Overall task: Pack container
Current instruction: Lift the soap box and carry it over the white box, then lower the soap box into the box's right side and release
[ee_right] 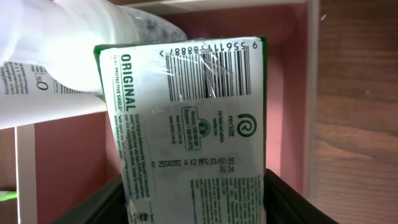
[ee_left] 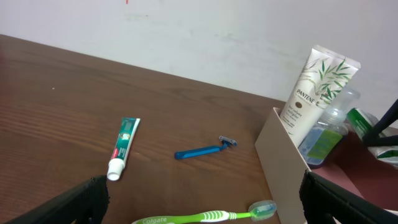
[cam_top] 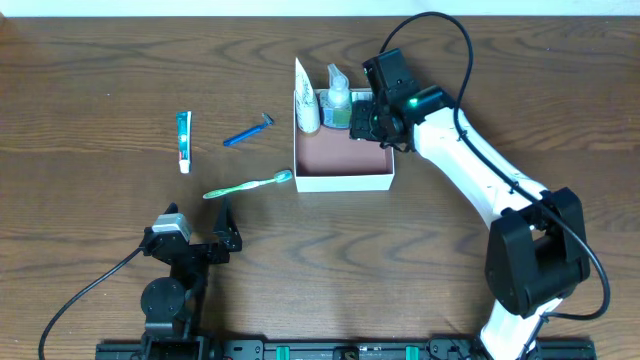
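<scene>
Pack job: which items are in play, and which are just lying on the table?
In play: container, soap box in right tool, Pantene tube and clear bottle inside.
Lying loose, untouched: toothpaste, razor, toothbrush.

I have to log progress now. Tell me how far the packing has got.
Done: the Pantene tube and a clear bottle stand in the container. In hand: the right gripper is closed on the green-and-white soap box over the container's floor, not released. To do: the toothpaste tube, blue razor and green toothbrush lie on the table; the left gripper is open and empty.
</scene>
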